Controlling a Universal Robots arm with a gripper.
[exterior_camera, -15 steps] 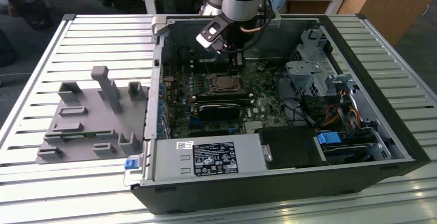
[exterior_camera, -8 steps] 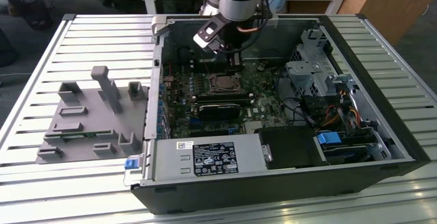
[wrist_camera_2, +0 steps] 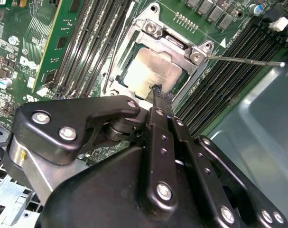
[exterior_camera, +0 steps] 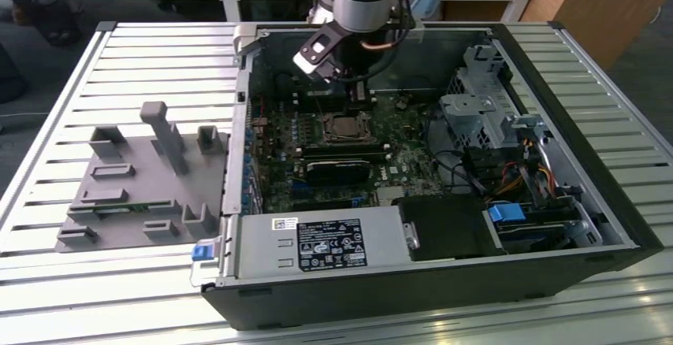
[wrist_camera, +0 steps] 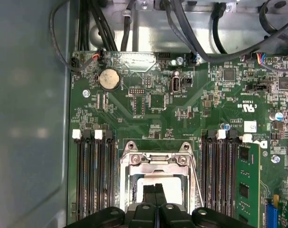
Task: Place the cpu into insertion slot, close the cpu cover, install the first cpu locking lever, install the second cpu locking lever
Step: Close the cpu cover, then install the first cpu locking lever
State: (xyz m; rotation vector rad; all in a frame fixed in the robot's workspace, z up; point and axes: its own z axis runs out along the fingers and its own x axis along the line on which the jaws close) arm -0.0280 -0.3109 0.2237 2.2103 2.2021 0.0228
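I read cpu (wrist_camera_2: pixel 155 71) seated in insertion slot (exterior_camera: pixel 345 127), 12 o'clock of exterior view's centre. Cpu cover (wrist_camera_2: pixel 168 41) lies down over it. End effector (wrist_camera_2: pixel 158 89) pinched together, empty, tip at cover edge. Locking lever (wrist_camera_2: pixel 243 61) juts free; I judge both levers pending.

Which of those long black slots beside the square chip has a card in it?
The one farthest from the cpu on one side: a green memory stick stands in it. The other long slots, on both sides, are bare black.
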